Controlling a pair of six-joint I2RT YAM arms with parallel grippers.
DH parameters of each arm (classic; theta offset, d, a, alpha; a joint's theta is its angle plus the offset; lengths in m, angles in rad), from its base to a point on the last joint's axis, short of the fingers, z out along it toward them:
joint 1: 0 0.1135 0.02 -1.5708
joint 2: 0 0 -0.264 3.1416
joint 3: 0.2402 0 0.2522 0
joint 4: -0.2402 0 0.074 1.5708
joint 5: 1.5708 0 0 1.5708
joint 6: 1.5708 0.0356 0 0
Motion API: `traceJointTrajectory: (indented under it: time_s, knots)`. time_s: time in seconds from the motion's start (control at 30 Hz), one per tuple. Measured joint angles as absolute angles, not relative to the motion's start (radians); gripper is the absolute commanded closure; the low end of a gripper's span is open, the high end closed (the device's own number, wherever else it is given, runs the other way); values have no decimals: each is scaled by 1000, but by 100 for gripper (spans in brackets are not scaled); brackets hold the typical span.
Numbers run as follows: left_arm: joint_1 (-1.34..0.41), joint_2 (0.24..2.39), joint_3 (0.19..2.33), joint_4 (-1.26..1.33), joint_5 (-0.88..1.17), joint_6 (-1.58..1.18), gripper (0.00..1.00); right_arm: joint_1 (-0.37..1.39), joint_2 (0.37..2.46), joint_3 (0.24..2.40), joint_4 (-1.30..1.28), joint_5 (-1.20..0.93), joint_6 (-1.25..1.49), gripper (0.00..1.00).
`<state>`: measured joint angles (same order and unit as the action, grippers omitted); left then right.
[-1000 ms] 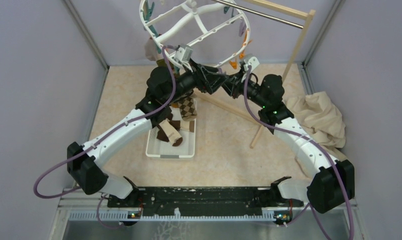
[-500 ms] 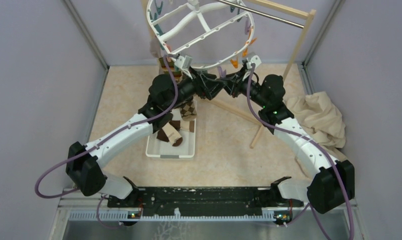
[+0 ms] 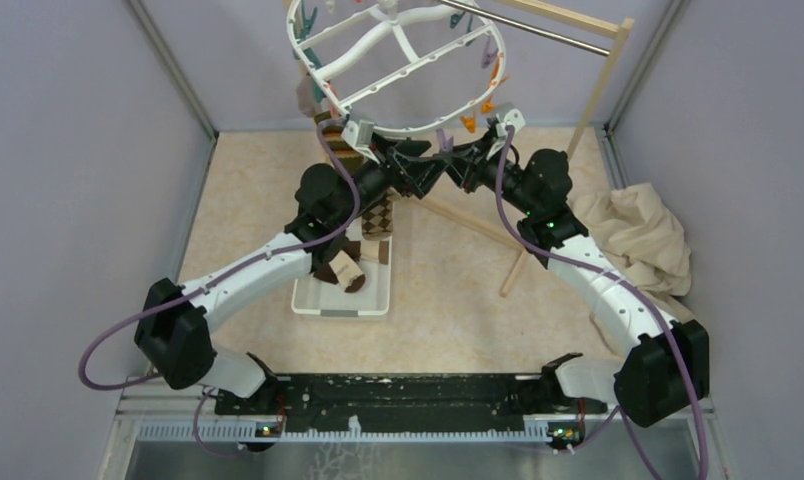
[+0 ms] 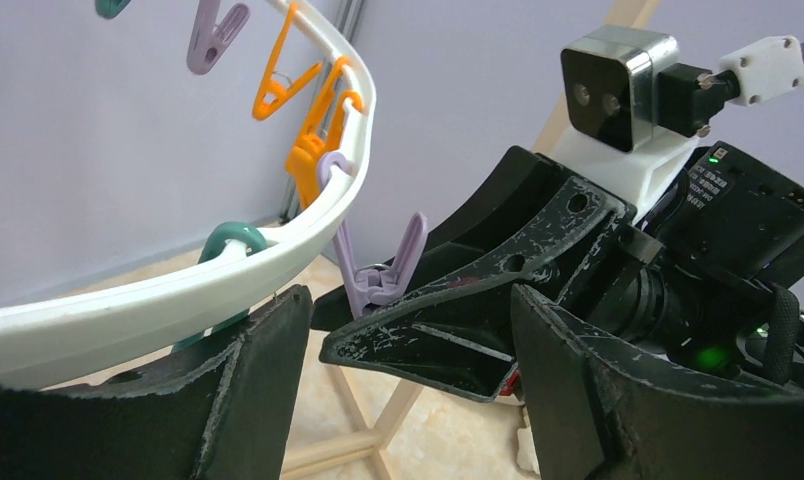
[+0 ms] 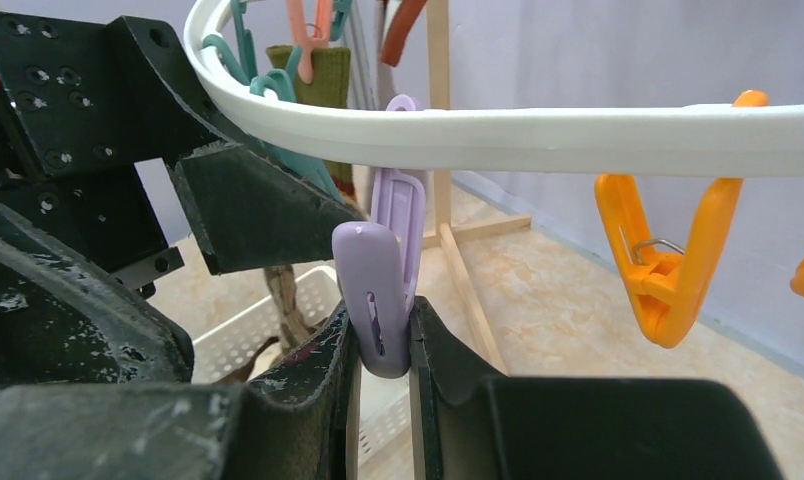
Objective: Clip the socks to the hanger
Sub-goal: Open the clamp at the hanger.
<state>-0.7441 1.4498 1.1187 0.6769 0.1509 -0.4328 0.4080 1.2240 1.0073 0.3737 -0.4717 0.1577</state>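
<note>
The hanger, a white oval frame with cross ribs, hangs tilted over the far side of the bench. Both arms reach up to the near stretch of its rim.

The right tool is closed on a purple peg that dangles from the underside of the hanger's rim. Its two black fingers press the lower end of the peg from either side. Whether the peg's mouth is spread cannot be told. A little farther along the rim, on the right arm's side, hangs an orange peg, which no tool touches.

The left tool stands wide open just below the same stretch of rim and has hold of nothing. One of its fingers sits directly under the white rim. The tips of the right tool, with the purple peg, lie across the gap between its fingers. Whether the two tools touch cannot be told.

Most of the socks lie piled in a white tray on the bench, below and nearer than the hanger and partly hidden by the left arm. An argyle sock shows at the end of the pile closest to the hanger. At the far left of the hanger's rim an olive-green sock hangs beside a salmon peg. A beige cloth lies heaped well to the right of the hanger.
</note>
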Motion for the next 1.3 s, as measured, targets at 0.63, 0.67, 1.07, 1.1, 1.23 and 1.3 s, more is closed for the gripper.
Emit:
traceJointTrajectory:
  time_s: [0.63,0.67,1.07,1.1,1.23,1.3]
  knots:
    - [-750,1575,1118,907,165,-352,28,397,1224,1007,375,-434,145,100]
    - [-752,1575,1118,912,163,-346,29,397,1224,1007,376,-434,142,100]
    - [-763,1575,1116,945,152,-320,38,404,1224,1007,375,-415,115,100]
    - [-764,1575,1114,949,149,-320,39,405,1224,1007,374,-414,113,100]
    - [-768,1571,1090,984,109,-326,40,406,1224,997,373,-419,107,100]
    - [-768,1566,1081,992,81,-334,41,416,1224,987,374,-422,105,100]
